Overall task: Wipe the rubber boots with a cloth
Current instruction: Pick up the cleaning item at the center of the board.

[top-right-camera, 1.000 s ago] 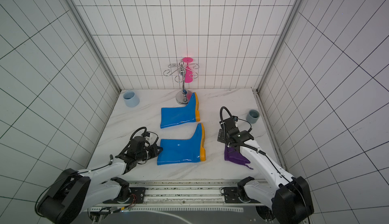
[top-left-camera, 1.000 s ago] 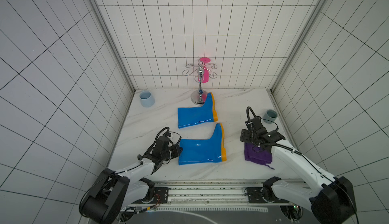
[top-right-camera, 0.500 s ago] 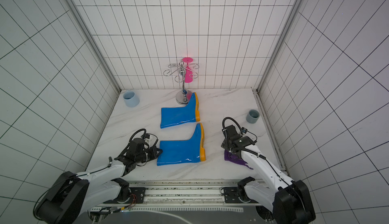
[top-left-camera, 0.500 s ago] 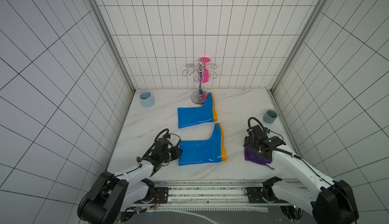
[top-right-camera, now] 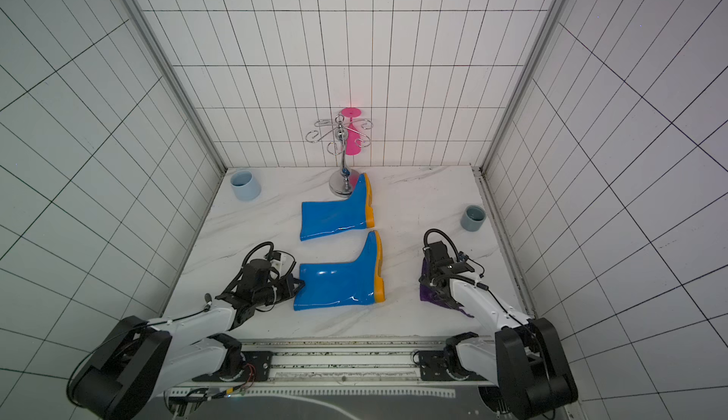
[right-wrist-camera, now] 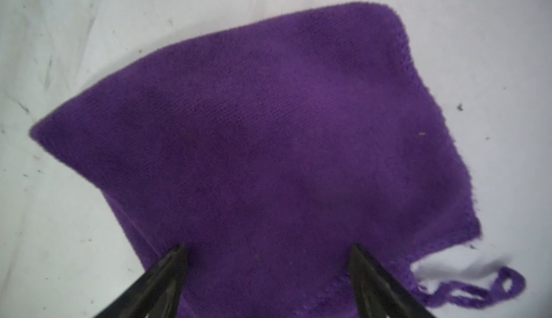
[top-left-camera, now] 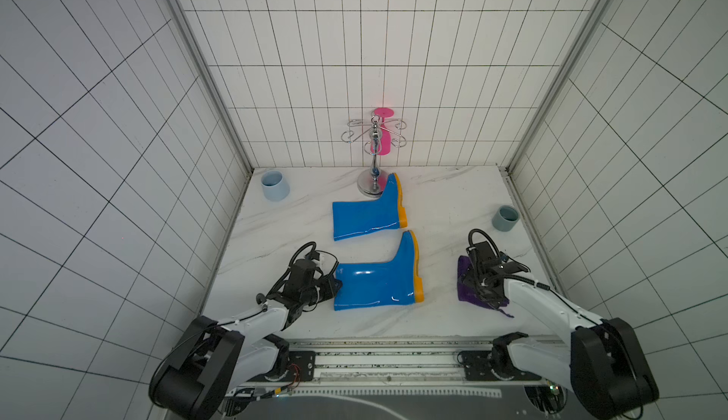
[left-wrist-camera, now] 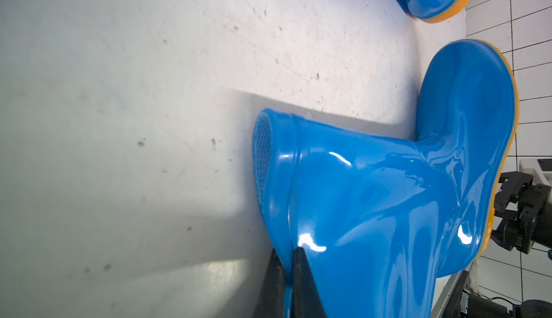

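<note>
Fingers (left-wrist-camera: 301, 280) of the left gripper (left-wrist-camera: 288, 255) are pictured pinched shut on the cuff of the nearer rubber boot (left-wrist-camera: 388, 197), with the thin blue wall of the opening clamped between them. In both top views the same grip is seen at the mouth of the shaft (top-left-camera: 335, 282) (top-right-camera: 297, 283). From those fingers the glossy boot is laid out on its side across the marble tabletop (top-left-camera: 441, 201), its orange-yellow sole turned away from them.

Beyond the held boot, farther from the left fingers, the second rubber boot (top-left-camera: 368, 217) is laid on its side the same way, apart from the first. Its toe is set just beside the base of a chrome stand (top-left-camera: 374, 154), on which a pink item is hung.

Fingers (right-wrist-camera: 167, 271) of the right gripper (right-wrist-camera: 268, 248) are shown spread wide above the dark-purple cloth (right-wrist-camera: 268, 122), which is spread flat directly under and ahead of them, a loose thread trailing from one corner. Whether the tips are pressed into the fabric or held just clear of it cannot be told. In a top view the cloth (top-left-camera: 464, 292) is seen well apart from the held boot's sole.

A grey-blue cup (top-left-camera: 505, 218) is stood past the right fingers, and a light-blue cup (top-left-camera: 274, 185) well beyond the left ones.
</note>
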